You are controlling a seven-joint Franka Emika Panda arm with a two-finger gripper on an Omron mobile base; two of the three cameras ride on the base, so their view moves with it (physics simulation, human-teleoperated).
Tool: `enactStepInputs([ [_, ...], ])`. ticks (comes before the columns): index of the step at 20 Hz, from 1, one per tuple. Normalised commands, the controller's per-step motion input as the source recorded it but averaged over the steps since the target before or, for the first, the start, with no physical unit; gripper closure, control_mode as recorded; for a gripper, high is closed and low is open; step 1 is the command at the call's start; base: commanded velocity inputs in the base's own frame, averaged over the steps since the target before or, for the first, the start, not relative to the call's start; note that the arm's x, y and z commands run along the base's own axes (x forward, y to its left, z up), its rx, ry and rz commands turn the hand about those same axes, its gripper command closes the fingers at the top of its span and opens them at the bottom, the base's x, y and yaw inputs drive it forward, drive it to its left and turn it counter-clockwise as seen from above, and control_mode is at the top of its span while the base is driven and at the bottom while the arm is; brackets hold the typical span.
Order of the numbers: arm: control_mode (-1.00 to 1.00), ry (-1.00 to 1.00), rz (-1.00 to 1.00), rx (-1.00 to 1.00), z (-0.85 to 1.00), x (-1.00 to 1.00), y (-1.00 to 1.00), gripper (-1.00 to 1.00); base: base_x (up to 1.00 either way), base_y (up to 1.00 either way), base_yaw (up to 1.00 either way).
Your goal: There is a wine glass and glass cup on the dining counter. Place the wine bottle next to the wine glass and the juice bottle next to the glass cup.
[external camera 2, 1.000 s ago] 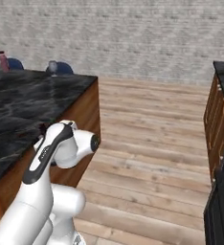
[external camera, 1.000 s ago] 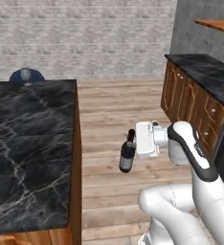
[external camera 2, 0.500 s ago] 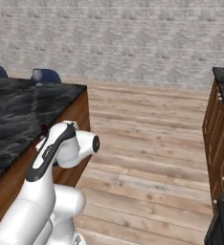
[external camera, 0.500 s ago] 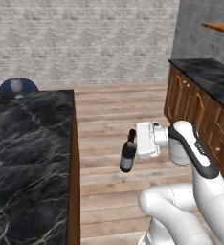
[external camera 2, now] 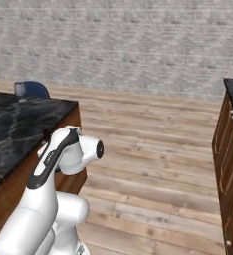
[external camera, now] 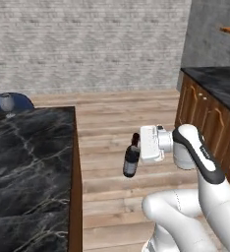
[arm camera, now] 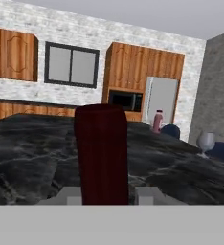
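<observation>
I am clamping my gripper (external camera: 136, 153) tight around the wine bottle (external camera: 131, 160), hanging mid-frame beside the dining counter (external camera: 28, 162). It is likely heavy, rigid, slippery glass, so gripping high by the neck risks swinging. The wine glass (external camera: 7, 102) is standing upper left.

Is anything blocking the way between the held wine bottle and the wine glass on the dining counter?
Nothing visible does. The gripper holds the wine bottle beside the dining counter; in the hand view, bare marble stretches to the wine glass. The juice bottle stands off to one side.
</observation>
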Motion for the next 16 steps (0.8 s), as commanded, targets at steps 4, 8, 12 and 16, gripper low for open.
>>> enactStepInputs([
  [4,1.00,0.00,0.00,0.00,0.00,0.00,0.00,1.00,0.87,-0.10,0.00],
  [8,1.00,0.00,0.00,0.00,0.00,0.00,0.00,1.00,0.89,-0.13,0.02],
  [12,1.00,0.00,0.00,0.00,0.00,0.00,0.00,1.00,0.88,-0.12,0.02],
  [16,1.00,0.00,0.00,0.00,0.00,0.00,0.00,1.00,0.87,-0.09,0.06],
])
